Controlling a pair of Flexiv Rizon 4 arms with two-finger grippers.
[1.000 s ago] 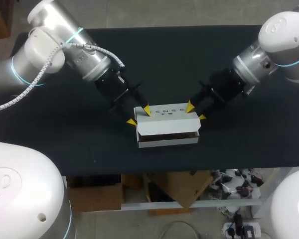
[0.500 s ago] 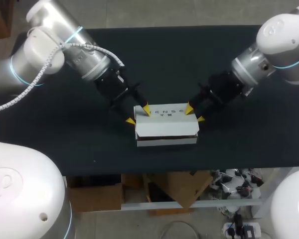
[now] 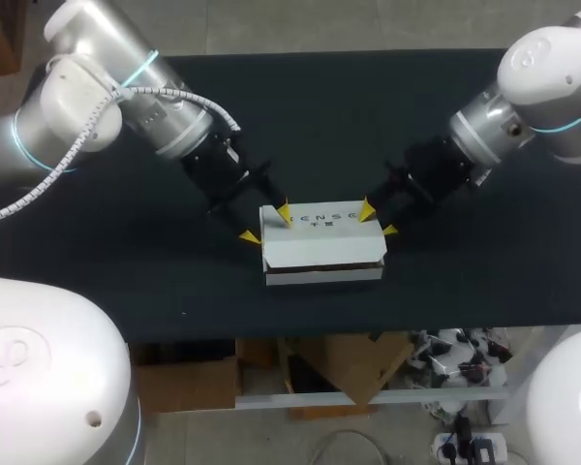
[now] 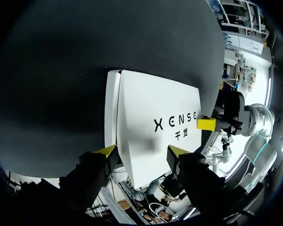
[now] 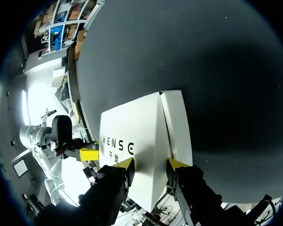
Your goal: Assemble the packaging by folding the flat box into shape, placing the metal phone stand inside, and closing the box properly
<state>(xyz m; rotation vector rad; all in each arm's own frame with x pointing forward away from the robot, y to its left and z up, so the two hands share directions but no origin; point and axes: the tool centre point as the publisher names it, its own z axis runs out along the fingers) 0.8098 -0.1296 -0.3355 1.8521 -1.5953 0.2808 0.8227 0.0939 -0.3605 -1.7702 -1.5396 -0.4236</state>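
At table's left, left arm (image 3: 165, 116) slants in from rear corner. Left gripper (image 3: 266, 224) sits at left rear corner of white box (image 3: 324, 254), jaws spread, gripping nothing: one yellow tip on lid (image 3: 320, 231), other just off box's left end. Box stands mid-table on black table (image 3: 387, 107), lid lowered almost flat, thin dark gap along front edge. Right gripper (image 3: 379, 219) sits at right rear corner, jaws likewise apart, one tip on lid, other beside right end, no grasp.
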